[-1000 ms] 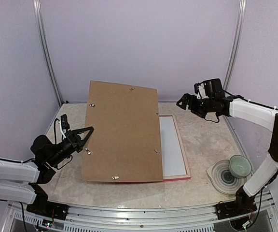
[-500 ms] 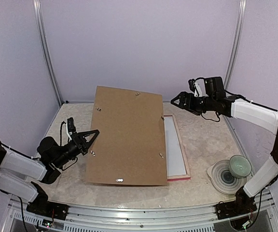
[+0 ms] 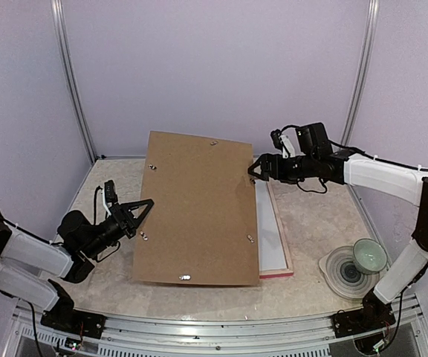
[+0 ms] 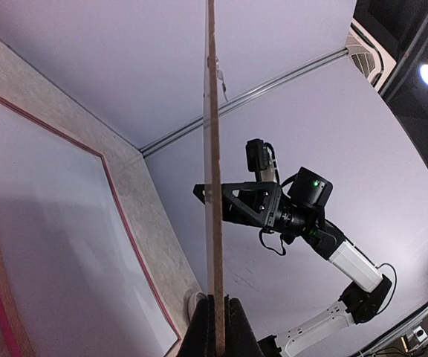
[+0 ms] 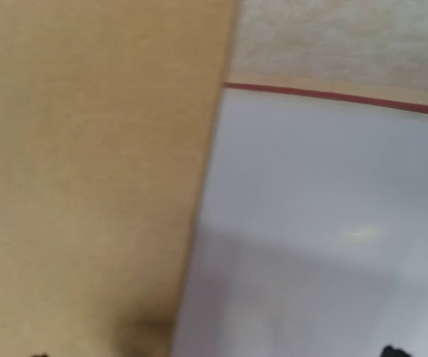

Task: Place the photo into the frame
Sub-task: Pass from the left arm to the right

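the brown backing board point(image 3: 195, 212) is standing tilted over the table point(image 3: 310, 216), with its far edge raised. the frame point(image 3: 278, 223) is lying flat beneath it, mostly covered, showing only its right rail and the white panel point(image 5: 325, 223) inside it beside the board. the right gripper point(image 3: 255, 169) is hovering above the frame's far corner with jaws spread, the board's right edge lying between them. the left gripper point(image 4: 215, 312) is pinching the board's left edge, apart from the frame.
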